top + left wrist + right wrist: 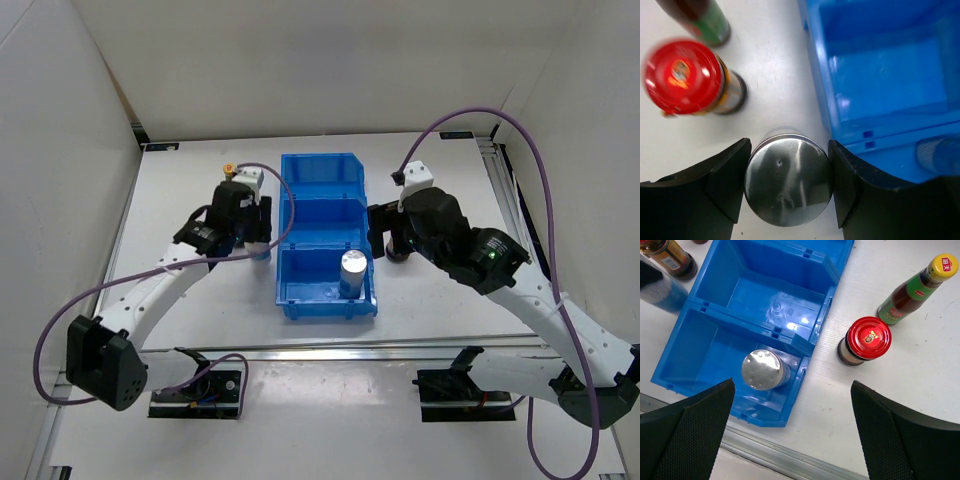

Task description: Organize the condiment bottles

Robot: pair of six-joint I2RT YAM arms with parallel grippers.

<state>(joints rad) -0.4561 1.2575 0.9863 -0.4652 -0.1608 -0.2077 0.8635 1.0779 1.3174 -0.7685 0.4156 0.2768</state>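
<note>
While white walls (300,60) closed off the far and side edges of the pale desk (180,180), a blue bin (320,160) sat at its middle, its three compartments running from far to near. The left gripper (789,150) was closed on a silver-capped shaker (788,185) just left of the bin, with a finger pressing each side. A red-lidded jar (685,77) and a slim bottle (707,20) stood beyond it, toward the far edge. The right gripper (792,385) hung wide open and empty just right of the bin, above a second red-lidded jar (866,340) and a yellow-capped bottle (915,287). A second shaker (353,270) stood in the nearest compartment.
</note>
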